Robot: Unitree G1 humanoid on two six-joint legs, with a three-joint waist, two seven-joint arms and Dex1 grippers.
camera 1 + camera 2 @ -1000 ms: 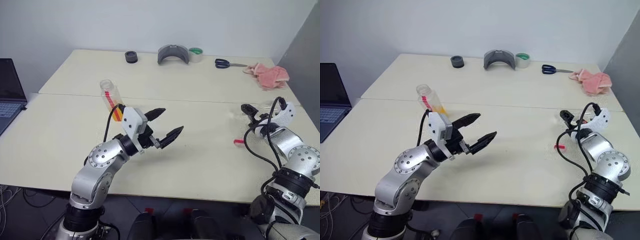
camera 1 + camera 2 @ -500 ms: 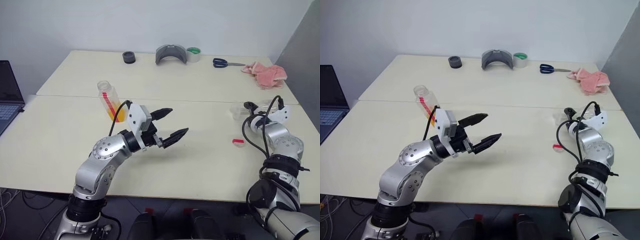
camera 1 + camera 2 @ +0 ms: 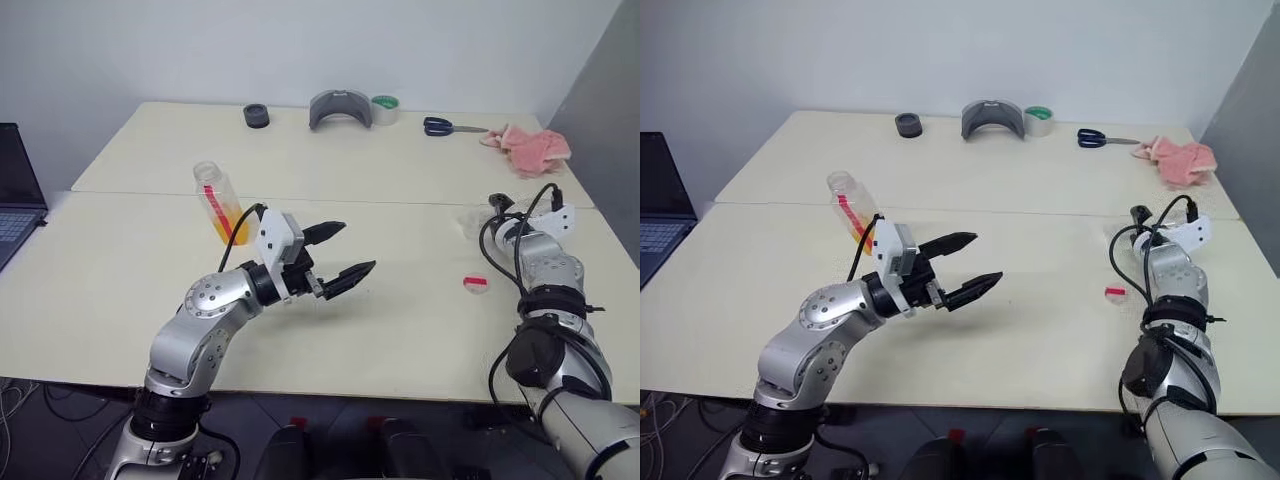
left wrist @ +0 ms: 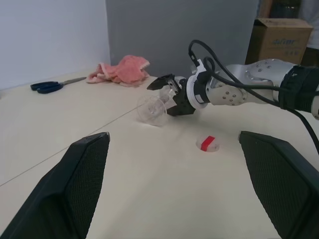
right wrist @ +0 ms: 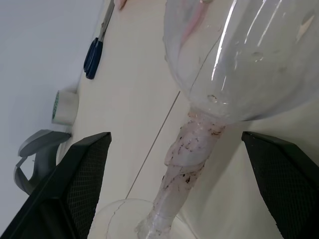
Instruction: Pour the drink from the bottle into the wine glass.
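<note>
Your right gripper (image 4: pixel 167 94) has reached forward, jaws spread around the wine glass (image 4: pixel 152 108) lying sideways near the table's (image 3: pixel 400 330) right edge; left gripper (image 3: pixel 335 255) is hovering open.

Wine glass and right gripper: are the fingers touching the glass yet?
Apart. In the right wrist view, the right gripper has both fingers spread wide, with bare table showing between each finger and the wine glass stem.

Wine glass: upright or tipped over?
Tipped over. In the left wrist view the wine glass lies on its side on the table, foot toward the camera, between the open jaws of the right gripper.
</note>
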